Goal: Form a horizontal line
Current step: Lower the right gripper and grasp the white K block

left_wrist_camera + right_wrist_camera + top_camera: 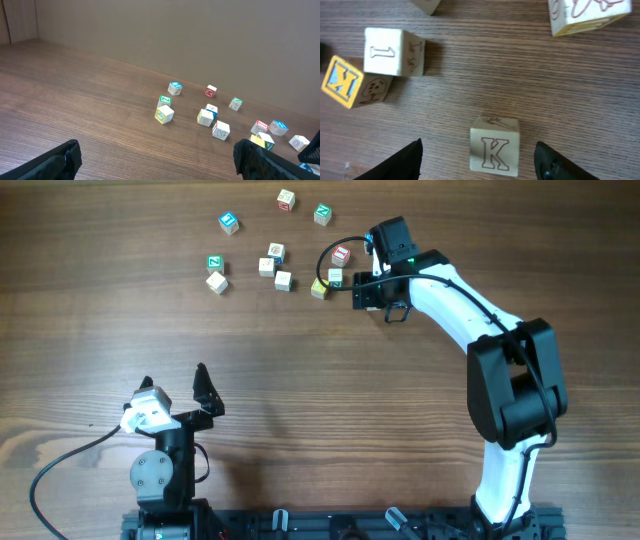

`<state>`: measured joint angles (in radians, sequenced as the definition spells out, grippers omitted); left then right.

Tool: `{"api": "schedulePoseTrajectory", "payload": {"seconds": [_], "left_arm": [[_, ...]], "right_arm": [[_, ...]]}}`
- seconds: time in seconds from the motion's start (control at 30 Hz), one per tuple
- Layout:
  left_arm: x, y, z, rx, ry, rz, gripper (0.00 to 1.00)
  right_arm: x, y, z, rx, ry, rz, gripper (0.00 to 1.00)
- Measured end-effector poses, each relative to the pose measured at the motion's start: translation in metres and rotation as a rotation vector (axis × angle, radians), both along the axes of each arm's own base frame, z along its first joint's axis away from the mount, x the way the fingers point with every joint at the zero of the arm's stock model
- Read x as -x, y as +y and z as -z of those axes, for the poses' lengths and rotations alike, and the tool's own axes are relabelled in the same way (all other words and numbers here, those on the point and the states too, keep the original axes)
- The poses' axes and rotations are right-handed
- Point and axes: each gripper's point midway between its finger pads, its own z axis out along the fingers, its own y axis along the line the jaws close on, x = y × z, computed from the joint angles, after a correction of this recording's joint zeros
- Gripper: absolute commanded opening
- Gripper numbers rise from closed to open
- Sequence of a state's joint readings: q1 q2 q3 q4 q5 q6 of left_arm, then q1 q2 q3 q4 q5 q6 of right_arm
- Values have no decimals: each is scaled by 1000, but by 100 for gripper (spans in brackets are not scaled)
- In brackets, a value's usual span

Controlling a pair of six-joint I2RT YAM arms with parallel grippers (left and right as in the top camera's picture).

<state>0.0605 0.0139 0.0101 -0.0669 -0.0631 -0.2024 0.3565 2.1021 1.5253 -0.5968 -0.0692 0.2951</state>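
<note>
No straight row shows; small wooden letter cubes lie scattered at the far side of the table. My right gripper [368, 293] [477, 146] is open, with a pale cube marked with a red K [494, 150] standing between its fingers, untouched. That cube is hidden under the gripper in the overhead view. To its left are a yellow-faced cube [347, 82] [319, 288] and a pale cube marked 1 [395, 51] [335, 277]. My left gripper [175, 377] [157, 147] is open and empty near the front, far from the cubes.
Loose cubes with blue [229, 222], green [322, 214] and red [341, 253] faces lie behind. Pale cubes [283, 280] [216, 282] sit further left. The right arm's cable loops over the cubes near the red one. Brown wooden table [330, 400].
</note>
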Motion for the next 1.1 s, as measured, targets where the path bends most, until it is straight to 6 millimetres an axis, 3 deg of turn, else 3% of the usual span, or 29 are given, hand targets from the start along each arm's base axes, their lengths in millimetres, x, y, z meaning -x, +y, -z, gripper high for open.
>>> {"api": "schedulePoseTrajectory", "payload": {"seconds": [0.27,0.4,0.53,0.8,0.97,1.1], "left_arm": [[0,0,0,0,0,0,100],[0,0,0,0,0,0,100],[0,0,0,0,0,0,100],[0,0,0,0,0,0,100],[0,0,0,0,0,0,100],[0,0,0,0,0,0,100]], "right_arm": [[-1,-4,3,19,-1,24,66],[-1,-5,14,25,17,27,47],[-1,-5,14,24,17,30,45],[-1,-5,14,24,17,30,31],[0,-5,15,27,19,31,31],[16,-11,13,50,77,31,29]]}}
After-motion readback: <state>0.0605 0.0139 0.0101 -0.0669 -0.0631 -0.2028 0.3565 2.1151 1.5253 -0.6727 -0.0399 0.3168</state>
